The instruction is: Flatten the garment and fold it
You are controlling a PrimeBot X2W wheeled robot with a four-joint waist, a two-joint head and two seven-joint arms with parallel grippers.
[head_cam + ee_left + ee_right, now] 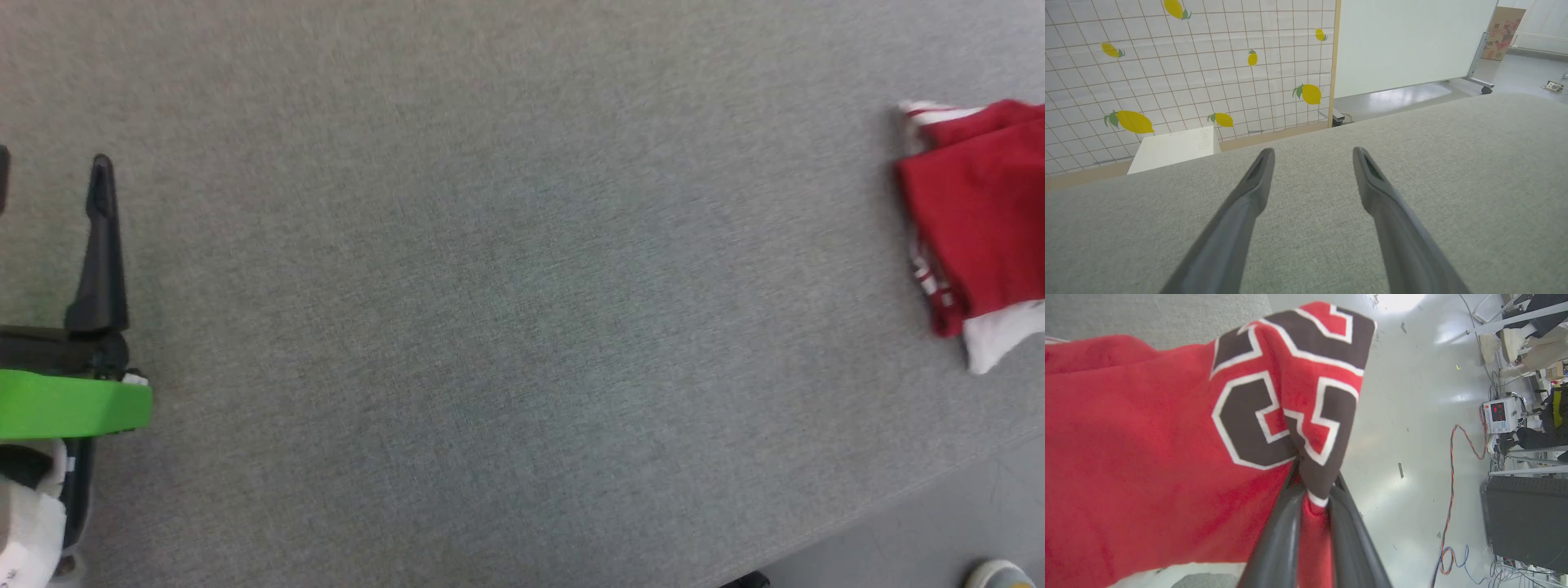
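While left fingers [1255, 183] gape over grey table [1474, 163], right fingers [1284, 526] pinch garment [1147, 437] above glossy floor [1412, 416].

**One garment, one counter, two pincers**

There is a single red garment [980, 204] and one grey counter [490, 286]. The pincers number two, the left pincer [1313, 152] and the right pincer [1315, 482], and each has two long dark fingers [1237, 220], four in all. In the left wrist view, the gridded wall sheet [1167, 81] carries seven yellow lemons [1308, 94]. That view also has one white board [1404, 41], one cardboard box [1500, 32] and one small white stand [1171, 149]. The head view adds one shoe toe [1000, 576]. The right wrist view adds one orange cable [1451, 477] and one red-lit display unit [1498, 412].
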